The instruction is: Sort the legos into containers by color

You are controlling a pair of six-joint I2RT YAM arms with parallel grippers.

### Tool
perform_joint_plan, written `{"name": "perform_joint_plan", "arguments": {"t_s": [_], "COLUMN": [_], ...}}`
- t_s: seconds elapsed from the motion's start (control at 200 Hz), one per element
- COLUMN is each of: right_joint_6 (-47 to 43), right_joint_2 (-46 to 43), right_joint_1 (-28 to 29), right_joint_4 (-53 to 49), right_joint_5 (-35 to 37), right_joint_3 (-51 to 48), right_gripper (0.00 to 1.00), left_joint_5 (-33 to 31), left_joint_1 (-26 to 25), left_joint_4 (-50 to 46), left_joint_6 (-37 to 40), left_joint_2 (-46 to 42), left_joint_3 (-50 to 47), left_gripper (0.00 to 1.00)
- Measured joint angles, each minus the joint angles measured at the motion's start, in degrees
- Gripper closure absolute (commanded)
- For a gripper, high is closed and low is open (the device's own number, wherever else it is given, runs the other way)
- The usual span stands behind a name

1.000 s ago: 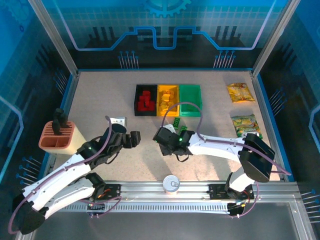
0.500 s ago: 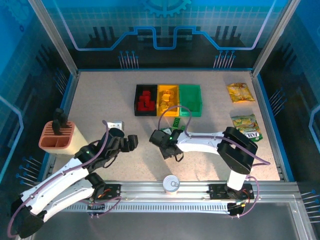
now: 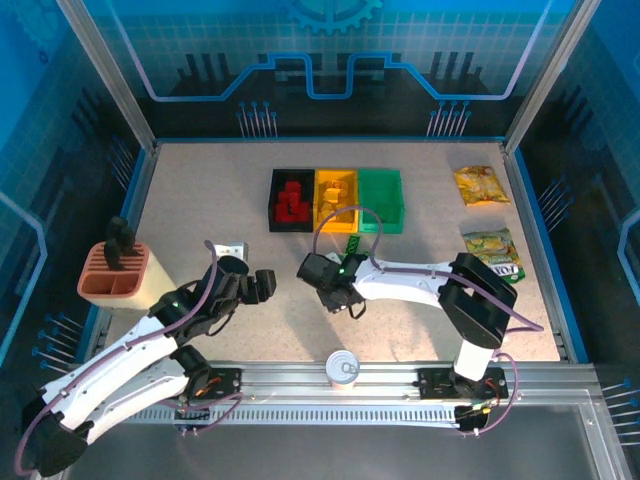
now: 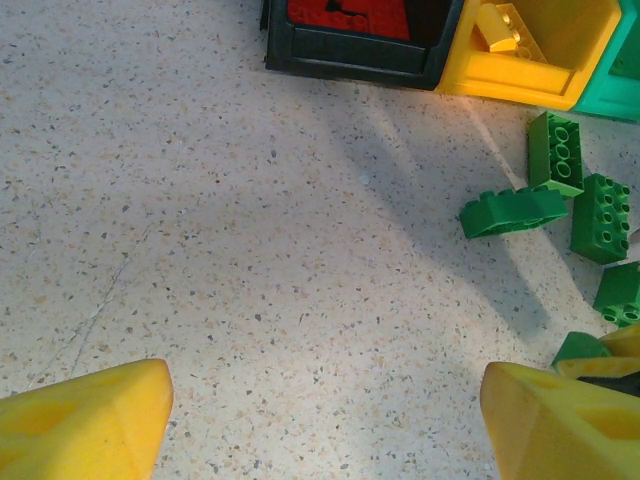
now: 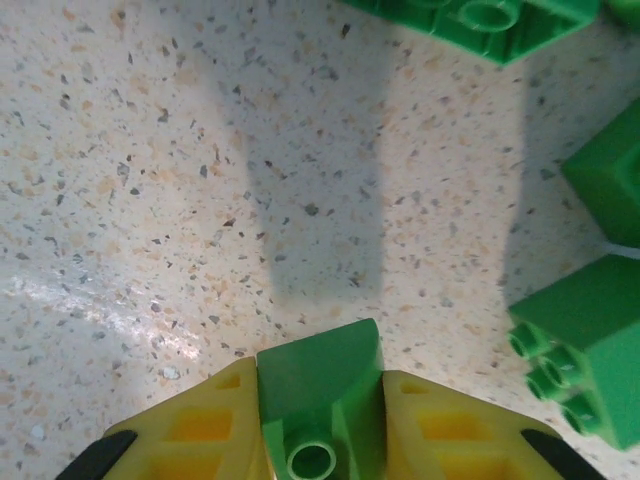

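My right gripper is clamped on one small green brick; its two yellow fingers press the left and right sides of the brick. In the right wrist view the long axis of this brick runs from 6 to 12 o'clock, straight out from between the fingers. The sloped, rounded end points to 12 o'clock, and one round stud near the 6 o'clock end faces the camera. The brick is low over the table (I cannot tell if it touches). From above, it is near the middle of the table, at 6 o'clock from the yellow bin.

The table is beige with fine dark and orange speckles, like stone, and has a pale glare patch in the right wrist view. Around it stand blue walls with printed lines, and a metal frame.

The held brick is bright green, smooth and a little shiny. It has the same green as the loose green bricks, which lie flat on the table just in front of the bins.

The black bin holds red bricks, and the yellow bin holds yellow bricks. The green bin stands at 3 o'clock from the yellow one, touching it.

My left gripper has its fingers wide apart with nothing between them, over bare table at 9 o'clock from the right one.
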Motion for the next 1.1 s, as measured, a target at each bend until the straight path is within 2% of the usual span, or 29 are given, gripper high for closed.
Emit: {"name": "perform_joint_plan", "arguments": {"t_s": [0.23,0.49,0.625,0.821,0.921,0.961,1.006,1.101], "right_joint_6": [-4.79,-11.96,-14.1,-15.52,-15.96,-16.28,-15.78,-16.35], "right_joint_2": [-6.12,-9.16,-6.67,2.78,7.34,8.63,9.68,10.32], "right_joint_1": [-7.58,-24.22,-30.34,-34.1,-34.86,-34.97,-34.99,-34.99], "right_joint_4": [-1.81,-2.23,-2.49,-2.8,-4.07,-4.46,-4.85,-6.12], "right_joint_5": [0.28,-2.14,-3.91,-6.45,-6.93,-6.99,-6.99,-7.02], "right_joint_3": [3.76,12.17,18.18,26.62,29.83,30.75,31.52,32.81], "right_gripper": [0.74,0.73,0.73,0.71,0.59,0.49,0.32,0.27], "left_joint_5": [0.04,1.66,3.26,4.81,5.2,5.22,5.22,5.22], "left_joint_1": [0.11,0.09,-0.04,-1.6,-2.49,-2.78,-3.02,-3.48], "left_joint_4": [-0.11,-0.42,-0.2,-0.17,-0.17,-0.17,-0.2,-0.2], "left_joint_6": [-0.04,-1.97,-4.13,-6.27,-7.34,-7.48,-7.52,-7.5], "left_joint_2": [0.07,-1.01,-1.11,-1.11,-1.11,-1.11,-1.11,-1.11], "left_joint_3": [0.0,-1.27,-3.67,-5.57,-5.64,-5.73,-5.79,-5.79], "left_gripper": [0.19,0.19,0.2,0.2,0.2,0.2,0.2,0.2]}}
